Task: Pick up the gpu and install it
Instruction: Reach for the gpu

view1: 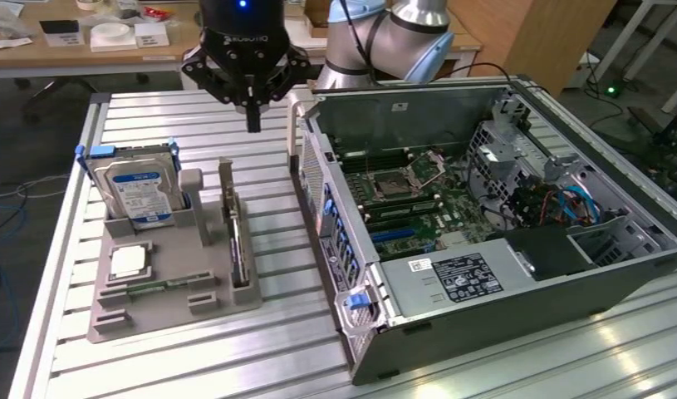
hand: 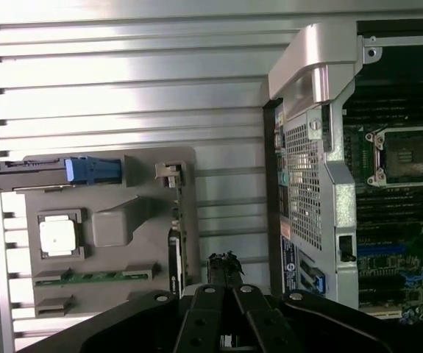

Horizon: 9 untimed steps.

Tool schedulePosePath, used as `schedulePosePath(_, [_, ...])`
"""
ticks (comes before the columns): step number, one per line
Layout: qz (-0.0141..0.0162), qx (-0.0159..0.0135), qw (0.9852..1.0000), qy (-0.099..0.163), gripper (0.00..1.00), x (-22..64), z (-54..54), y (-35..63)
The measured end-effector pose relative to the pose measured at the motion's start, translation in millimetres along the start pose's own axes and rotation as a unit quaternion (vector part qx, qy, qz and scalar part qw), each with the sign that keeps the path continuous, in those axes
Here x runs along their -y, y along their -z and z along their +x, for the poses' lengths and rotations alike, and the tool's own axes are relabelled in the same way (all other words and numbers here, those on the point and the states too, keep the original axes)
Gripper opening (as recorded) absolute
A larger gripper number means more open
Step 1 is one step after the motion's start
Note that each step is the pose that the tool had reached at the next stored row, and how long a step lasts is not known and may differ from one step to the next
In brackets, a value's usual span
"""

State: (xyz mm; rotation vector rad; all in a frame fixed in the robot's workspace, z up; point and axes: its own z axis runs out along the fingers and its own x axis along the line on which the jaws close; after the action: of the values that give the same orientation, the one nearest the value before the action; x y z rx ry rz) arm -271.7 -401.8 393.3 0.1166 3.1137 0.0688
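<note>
The fingers [view1: 252, 116] are pressed together into one narrow dark tip and pinch nothing. They hang point-down in the upper middle of the exterior view, over the bare counter [view1: 183, 125], between the far end of the holder [view1: 172, 241] and the rear corner of the case [view1: 537, 307]. The gpu [view1: 236, 245] stands on edge in a slot along the holder's side nearest the case, left of centre in that view, apart from the fingers and untouched. It looks like a light, stiff card: thin, flat and dark, slim seen edge-on. Its parts and contact edge are probably fragile, so it likely wants a gentle pinch across its two flat faces. The free upper edge near mid-length seems the best place to take it, since an off-centre hold could let it swing or bind in the slot. The holder is matte grey plastic, blocky, with upright posts and shallow pockets. It also carries a silver, blue-labelled hard drive [view1: 139, 191], a square pale chip [view1: 129, 262] and a narrow green memory strip [view1: 149, 289]. The counter is ribbed, shiny aluminium. The case is dark sheet metal lying open, with a green board [view1: 416, 208] inside.
</note>
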Motion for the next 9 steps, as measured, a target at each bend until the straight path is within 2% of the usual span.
schedulePosePath(9, [0.0000, 0.0000, 1.0000, 0.000, 0.11, 2.2, 15.6, 0.4])
